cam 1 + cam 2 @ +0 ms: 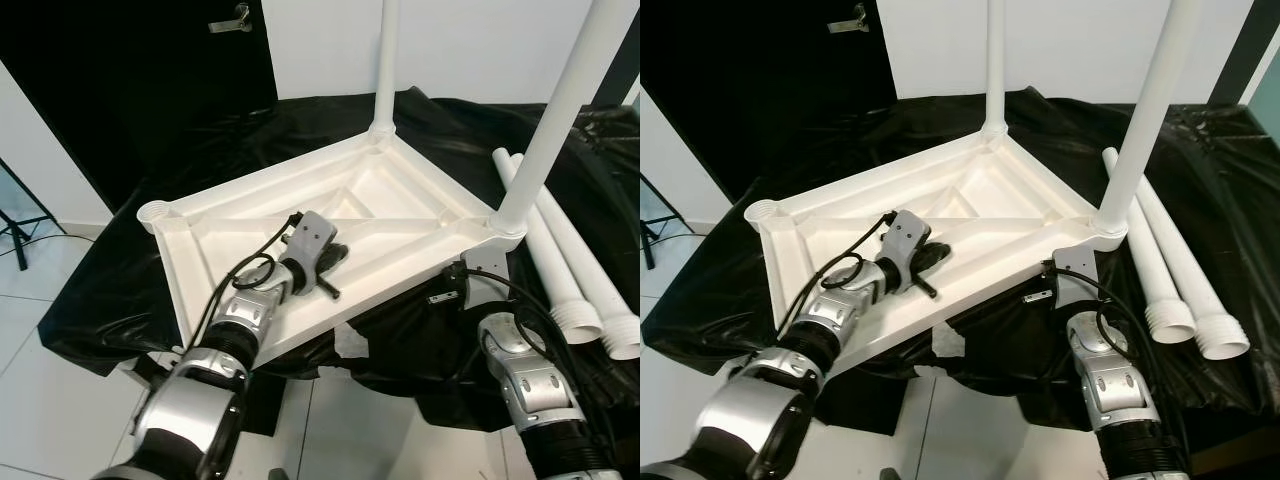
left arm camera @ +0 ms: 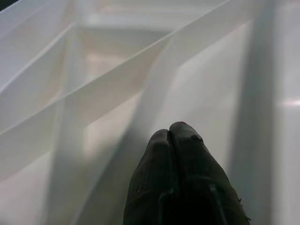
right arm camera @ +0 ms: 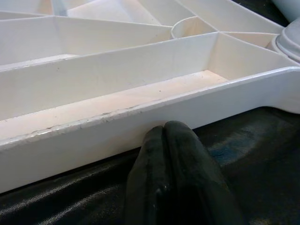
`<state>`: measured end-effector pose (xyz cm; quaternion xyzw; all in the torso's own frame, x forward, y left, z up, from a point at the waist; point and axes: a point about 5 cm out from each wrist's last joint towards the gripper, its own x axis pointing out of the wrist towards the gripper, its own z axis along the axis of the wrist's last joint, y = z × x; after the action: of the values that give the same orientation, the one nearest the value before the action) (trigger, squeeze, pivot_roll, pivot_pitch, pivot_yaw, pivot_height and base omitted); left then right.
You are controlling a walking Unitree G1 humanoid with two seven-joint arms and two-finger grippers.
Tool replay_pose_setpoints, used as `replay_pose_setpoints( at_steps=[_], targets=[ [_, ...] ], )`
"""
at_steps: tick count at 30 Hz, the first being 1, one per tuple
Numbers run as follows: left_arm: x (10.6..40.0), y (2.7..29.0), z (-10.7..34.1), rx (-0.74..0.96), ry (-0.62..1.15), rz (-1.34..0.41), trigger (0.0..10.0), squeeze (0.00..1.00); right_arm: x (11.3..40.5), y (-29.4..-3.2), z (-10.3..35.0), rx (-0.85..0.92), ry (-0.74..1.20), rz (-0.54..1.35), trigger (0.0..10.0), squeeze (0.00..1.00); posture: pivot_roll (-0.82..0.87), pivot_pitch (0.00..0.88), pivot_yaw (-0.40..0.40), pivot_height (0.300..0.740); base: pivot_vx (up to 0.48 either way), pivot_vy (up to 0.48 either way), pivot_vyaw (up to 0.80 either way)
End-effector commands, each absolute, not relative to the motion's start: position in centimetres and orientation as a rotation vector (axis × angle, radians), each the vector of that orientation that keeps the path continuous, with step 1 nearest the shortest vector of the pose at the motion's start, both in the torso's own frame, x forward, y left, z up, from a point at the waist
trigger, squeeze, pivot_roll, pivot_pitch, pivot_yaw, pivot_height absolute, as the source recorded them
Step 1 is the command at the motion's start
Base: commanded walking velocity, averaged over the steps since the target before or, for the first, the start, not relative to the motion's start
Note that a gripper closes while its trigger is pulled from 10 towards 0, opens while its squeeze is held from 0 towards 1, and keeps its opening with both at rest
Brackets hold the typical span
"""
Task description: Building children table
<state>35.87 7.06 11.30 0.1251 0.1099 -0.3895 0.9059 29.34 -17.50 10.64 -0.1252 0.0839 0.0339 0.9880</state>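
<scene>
Left eye view shows a white plastic tabletop [image 1: 330, 225] lying upside down on a worktop covered in black sheeting [image 1: 120, 300]. Two white legs [image 1: 550, 130] already stand upright in its far and right corner sockets; two spare legs [image 1: 575, 285] lie just beside it on the sheeting. The near-left corner socket [image 1: 155, 213] is empty. The left gripper [image 1: 325, 275] moves just above the ribbed underside, fingers [image 2: 176, 180] pressed together, holding nothing. The right gripper [image 3: 171, 176] sits against the tabletop's near edge by the right corner, fingers also together and empty. Assembly looks about half finished; next, a spare leg likely needs picking up and seating in an open socket.
</scene>
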Motion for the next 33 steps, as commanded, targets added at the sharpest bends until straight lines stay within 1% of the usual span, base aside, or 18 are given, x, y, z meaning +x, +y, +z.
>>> replay_pose_setpoints(
  at_steps=[1,2,3,4,6,7,8,9,12,13,16,20,21,22,25,28,31,33],
  targets=[
    [35.2,7.3,10.0,0.276,0.311,-0.844,10.0,0.0,29.4,-16.9,10.2,-0.24,0.19,0.084,10.0,0.0,-0.11,0.0,0.041,0.74,0.0,0.0,0.0],
    [33.7,6.8,9.0,0.261,0.386,-1.027,10.0,0.0,29.4,-16.4,10.0,-0.232,0.191,0.093,10.0,0.0,-0.12,0.0,0.046,0.74,0.0,0.0,0.0],
    [33.1,6.7,8.7,0.251,0.409,-1.092,10.0,0.0,29.4,-16.3,10.0,-0.231,0.193,0.096,10.0,0.0,-0.12,0.0,0.046,0.74,0.0,0.0,0.0],
    [33.1,6.7,8.7,0.251,0.409,-1.092,10.0,0.0,29.4,-16.3,10.0,-0.231,0.193,0.096,10.0,0.0,-0.12,0.0,0.046,0.74,0.0,0.0,0.0],
    [32.2,6.6,7.9,0.284,0.446,-1.187,10.0,0.0,29.5,-16.1,9.9,-0.231,0.194,0.102,10.0,0.0,-0.12,0.0,0.051,0.74,0.0,0.0,0.0],
    [32.2,6.6,7.9,0.284,0.446,-1.187,10.0,0.0,29.5,-16.1,9.9,-0.231,0.194,0.102,10.0,0.0,-0.12,0.0,0.051,0.74,0.0,0.0,0.0],
    [31.8,6.5,7.6,0.298,0.462,-1.225,10.0,0.0,29.7,-16.2,9.9,-0.236,0.194,0.103,10.0,0.0,-0.13,0.0,0.054,0.74,0.0,0.0,0.0],
    [31.4,6.0,7.6,0.294,0.466,-1.287,10.0,0.0,30.3,-16.4,10.0,-0.254,0.189,0.102,10.0,0.0,-0.13,0.0,0.059,0.74,0.0,0.0,0.0],
    [30.8,4.8,8.1,0.263,0.448,-1.383,10.0,0.0,31.8,-17.3,10.6,-0.31,0.172,0.092,10.0,0.0,-0.14,0.0,0.064,0.74,0.0,0.0,0.0],
    [30.8,4.8,8.1,0.263,0.448,-1.383,10.0,0.0,31.8,-17.3,10.6,-0.31,0.172,0.092,10.0,0.0,-0.14,0.0,0.064,0.74,0.0,0.0,0.0],
    [30.7,3.8,8.7,0.255,0.417,-1.421,10.0,0.0,33.7,-18.3,11.8,-0.359,0.135,0.068,10.0,0.0,-0.14,0.0,0.066,0.74,0.0,0.0,0.0],
    [30.6,3.6,8.8,0.256,0.414,-1.424,10.0,0.0,34.0,-18.4,12.1,-0.362,0.13,0.064,10.0,0.0,-0.14,0.0,0.066,0.74,0.0,0.0,0.0],
    [30.5,3.2,9.0,0.255,0.39,-1.426,10.0,0.0,34.7,-18.4,12.8,-0.363,0.114,0.06,10.0,0.0,-0.13,0.0,0.062,0.74,0.0,0.0,0.0],
    [30.5,3.2,9.0,0.255,0.39,-1.426,10.0,0.0,34.7,-18.4,12.8,-0.363,0.114,0.06,10.0,0.0,-0.13,0.0,0.062,0.74,0.0,0.0,0.0],
    [30.8,2.1,9.8,0.185,0.289,-1.358,10.0,0.0,35.4,-17.8,13.9,-0.335,0.068,0.052,10.0,0.0,-0.12,0.0,0.055,0.74,0.0,0.0,0.0],
    [30.9,2.0,10.1,0.154,0.256,-1.334,10.0,0.0,35.2,-17.5,13.7,-0.324,0.056,0.049,10.0,0.0,-0.12,0.0,0.054,0.74,0.0,0.0,0.0],
    [31.1,1.9,11.1,0.016,0.177,-1.275,10.0,0.0,33.7,-16.4,13.3,-0.28,-0.004,0.02,10.0,0.0,-0.12,0.0,0.054,0.74,0.0,0.0,0.0],
    [31.0,1.8,11.2,-0.006,0.168,-1.275,10.0,0.0,33.1,-16.1,13.0,-0.263,-0.005,0.017,10.0,0.0,-0.12,0.0,0.055,0.74,0.0,0.0,0.0]
  ],
)
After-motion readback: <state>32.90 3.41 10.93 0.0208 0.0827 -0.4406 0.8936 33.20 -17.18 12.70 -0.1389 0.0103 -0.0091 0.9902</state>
